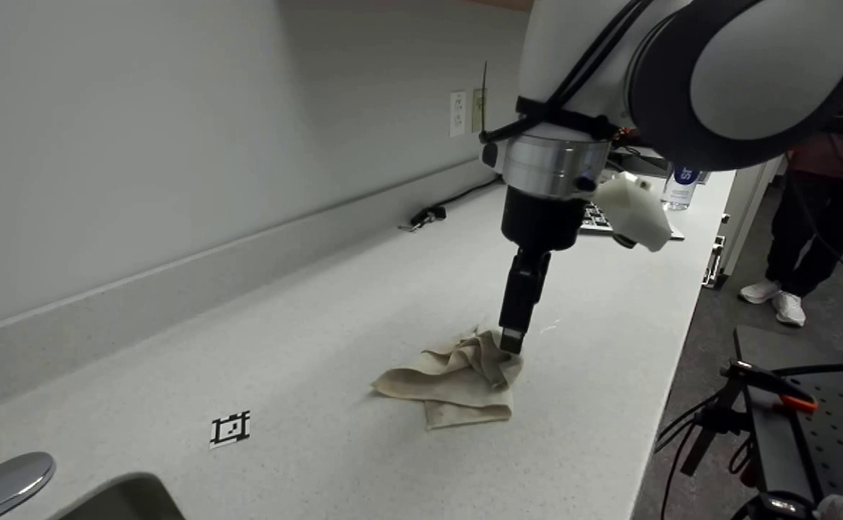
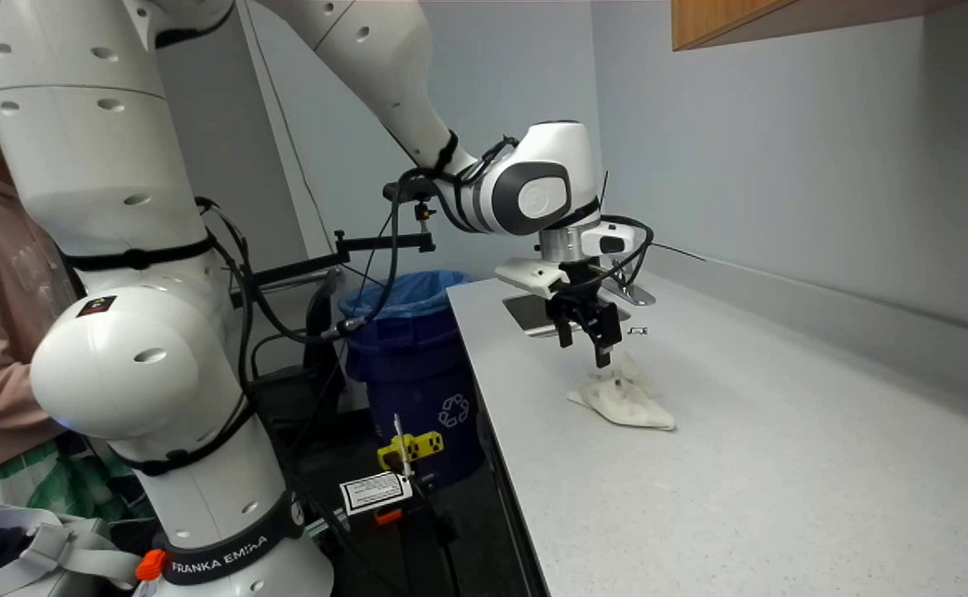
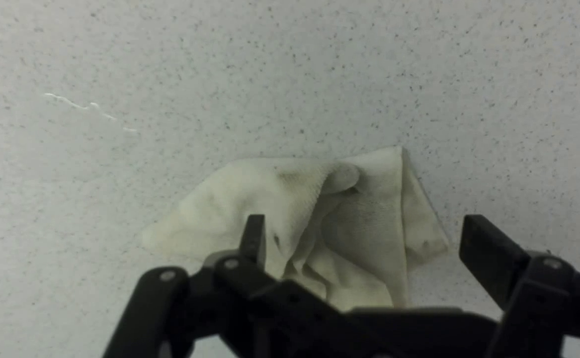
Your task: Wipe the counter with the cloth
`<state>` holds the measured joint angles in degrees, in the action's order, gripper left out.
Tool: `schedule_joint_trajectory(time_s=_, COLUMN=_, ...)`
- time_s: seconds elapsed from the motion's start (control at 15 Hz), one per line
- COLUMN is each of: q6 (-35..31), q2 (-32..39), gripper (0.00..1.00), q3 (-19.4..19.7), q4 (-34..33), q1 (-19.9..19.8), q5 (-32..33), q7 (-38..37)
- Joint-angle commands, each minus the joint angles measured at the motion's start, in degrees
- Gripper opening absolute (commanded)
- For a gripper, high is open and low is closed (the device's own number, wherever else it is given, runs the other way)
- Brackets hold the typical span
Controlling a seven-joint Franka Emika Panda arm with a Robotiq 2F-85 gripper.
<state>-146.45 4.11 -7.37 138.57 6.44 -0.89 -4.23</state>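
A crumpled beige fabric cloth (image 1: 464,383) lies on the pale, speckled tabletop (image 1: 305,361), a little below and right of the centre of the frame in an exterior view; in the wrist view it lies across the middle and runs down behind the black 2-fingered hand (image 3: 364,226), which hides its lower part. The hand is spread wide and grips nothing. In the wrist view the finger (image 3: 255,238) left of centre stands over the cloth, while the finger at right of the frame is over the tabletop, just beside the cloth's right corner. Whether either tip touches fabric I cannot tell. The current step looks to be picking up the cloth. To do it well, I would nudge the hand toward the left of the wrist view, since the raised folds seem to sit left of the midline, then lower until the tips nearly meet the tabletop and close slowly, so that several layers bunch up instead of slipping out. Loose fabric left under the tips should spare the surface. The thin glossy streak (image 3: 83,107) at upper left of the wrist view, probably liquid, would be the natural target: light, even pressure and overlapping strokes should serve.
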Motion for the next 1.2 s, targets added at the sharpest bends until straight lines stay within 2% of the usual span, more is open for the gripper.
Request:
schedule_joint_trajectory(time_s=0.0, q6=-1.3, q2=6.5, gripper=1.0, q3=-0.3, q4=-5.1, q1=0.8, q5=0.3, q7=1.1)
schedule_joint_trajectory(time_s=0.4, q6=-1.6, q2=13.8, gripper=1.0, q3=1.2, q4=-10.1, q1=1.9, q5=7.4, q7=-0.3)
schedule_joint_trajectory(time_s=0.87, q6=-1.8, q2=18.9, gripper=0.97, q3=1.1, q4=-12.4, q1=2.6, q5=7.1, q7=-0.3)
schedule_joint_trajectory(time_s=1.0, q6=-1.8, q2=19.4, gripper=0.72, q3=1.4, q4=-13.2, q1=2.5, q5=7.0, q7=-0.5)
schedule_joint_trajectory(time_s=1.07, q6=-1.9, q2=19.4, gripper=0.7, q3=1.5, q4=-13.3, q1=2.5, q5=6.9, q7=-0.6)
schedule_joint_trajectory(time_s=1.13, q6=-1.9, q2=19.2, gripper=0.63, q3=1.8, q4=-13.3, q1=2.4, q5=6.9, q7=-0.7)
